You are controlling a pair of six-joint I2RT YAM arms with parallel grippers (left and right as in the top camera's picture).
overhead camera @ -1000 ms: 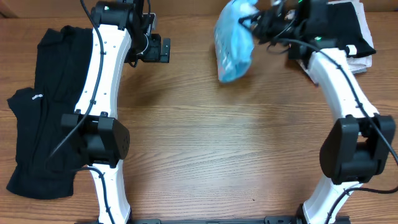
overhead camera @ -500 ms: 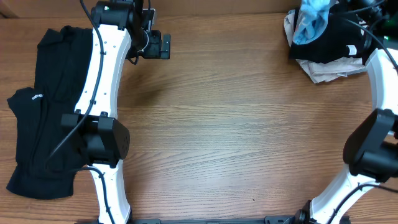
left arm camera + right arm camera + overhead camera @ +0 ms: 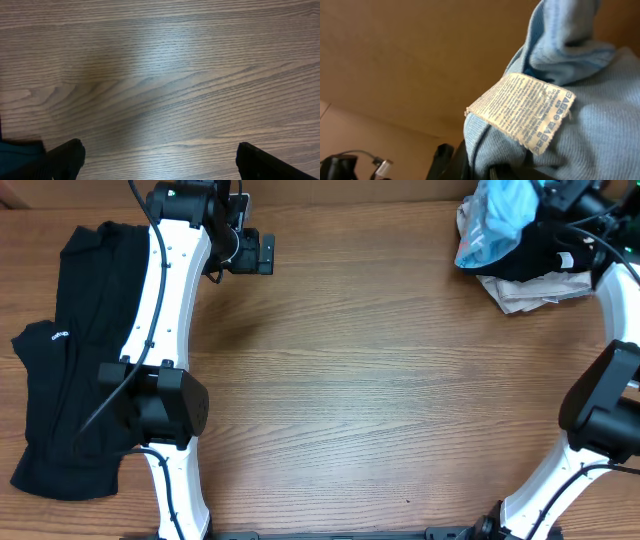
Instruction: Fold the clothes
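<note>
The light blue T-shirt [image 3: 494,220] hangs bunched from my right gripper [image 3: 540,202] at the table's far right corner, over a pile of clothes. In the right wrist view the blue knit fabric [image 3: 600,125] fills the right side, with a cream care label [image 3: 530,112] in the middle. The jaws are closed on a fold of the shirt, and only a dark finger [image 3: 467,160] shows. The shirt's print is hidden. My left gripper [image 3: 258,253] is open and empty over bare wood at the far left-centre; its dark fingertips [image 3: 65,159] stand wide apart.
A pile with a black garment [image 3: 545,252] on a pale one [image 3: 525,292] lies at the far right. Black clothes [image 3: 70,350] are spread along the table's left edge. A dark cloth edge [image 3: 15,155] shows low left in the left wrist view.
My right gripper has swung the blue shirt from the far middle of the table to the far right corner, above the pile. The left arm has not moved.
</note>
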